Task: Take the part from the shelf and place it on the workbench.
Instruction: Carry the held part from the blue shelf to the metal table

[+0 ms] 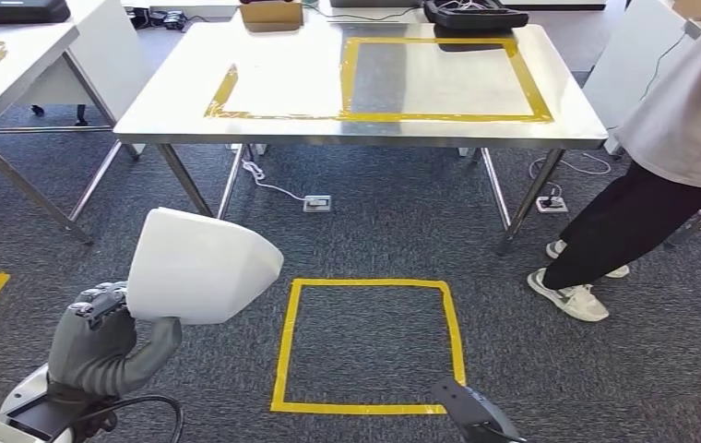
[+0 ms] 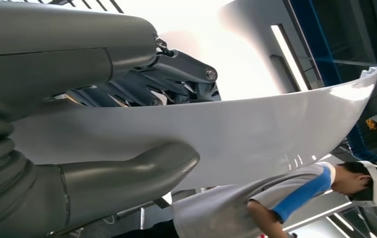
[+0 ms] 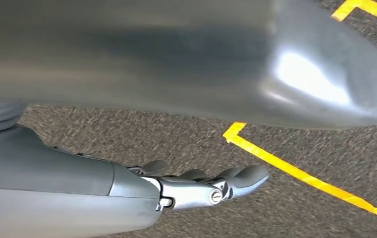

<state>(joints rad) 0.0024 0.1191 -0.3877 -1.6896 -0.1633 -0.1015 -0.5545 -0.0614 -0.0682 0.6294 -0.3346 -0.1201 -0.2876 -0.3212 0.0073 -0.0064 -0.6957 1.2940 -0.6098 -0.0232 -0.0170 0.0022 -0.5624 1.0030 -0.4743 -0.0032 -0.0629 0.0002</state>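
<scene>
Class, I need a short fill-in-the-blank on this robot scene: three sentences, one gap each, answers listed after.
1. The white part is held by the robot's ____ hand.
2. The tape marking a square on the carpet is ____ in colour.
3. The person stands to the ____ of the steel workbench in the head view.

Answers: left; yellow; right

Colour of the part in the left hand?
White, glossy, unpatterned. The part, gripped by the left hand, shows best in the head view.

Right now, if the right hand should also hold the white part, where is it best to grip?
Probably the far tapered edge of the white part, approached from the robot's right: the left hand already pinches the near lower edge, and that thin shell wall suits a pinch.
</scene>
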